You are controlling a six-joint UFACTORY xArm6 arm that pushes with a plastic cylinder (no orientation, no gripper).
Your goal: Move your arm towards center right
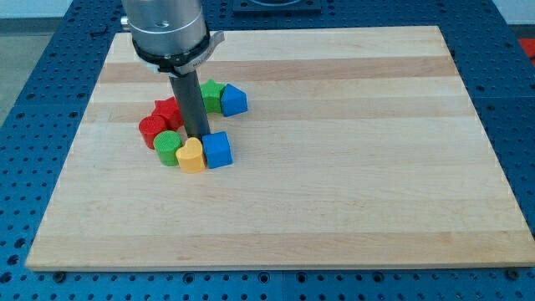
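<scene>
My tip (198, 136) comes down from the arm at the view's top left and stands just above the yellow heart-shaped block (191, 155) and the blue cube (217, 150), close to or touching them. A green cylinder (168, 148) lies left of the yellow block. A red cylinder (152, 130) and a red star-shaped block (169, 111) lie left of the rod. Right of the rod are a green block (211, 94), partly hidden, and a blue pentagon-like block (234, 100). Part of the green block is behind the rod.
The wooden board (351, 167) lies on a blue perforated table (33, 125). The arm's grey cylindrical body (165, 29) hangs over the board's top left.
</scene>
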